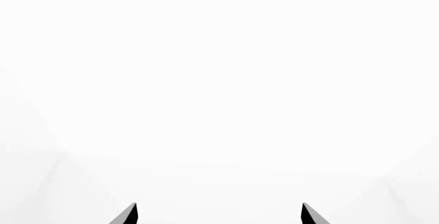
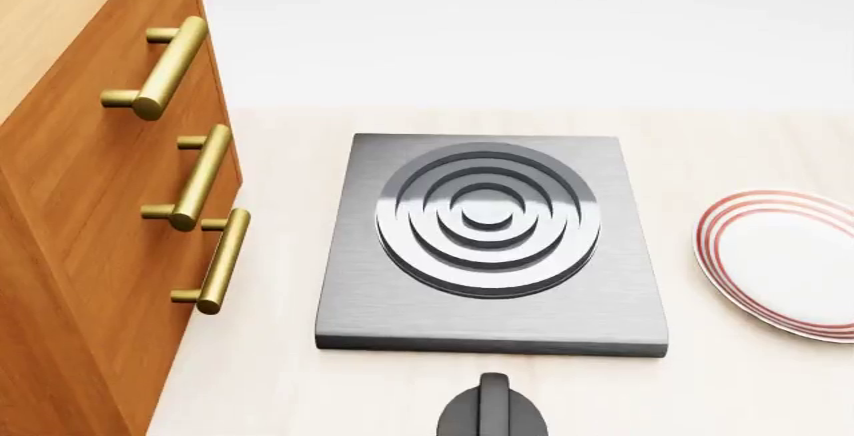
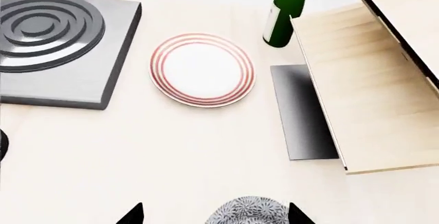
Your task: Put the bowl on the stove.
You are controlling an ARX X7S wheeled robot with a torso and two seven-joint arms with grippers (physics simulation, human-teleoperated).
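Right wrist view, bowl between spread pincer tips, plate bare

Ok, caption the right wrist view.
Right gripper open above the bowl, with plate and stove beyond.

My left tool shows only two dark fingertips, spread well apart with nothing between them. My right tool hangs above the worktop, its fingertips likewise spread wide.

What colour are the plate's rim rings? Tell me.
Red rings on the white plate, clearest in the right wrist view.
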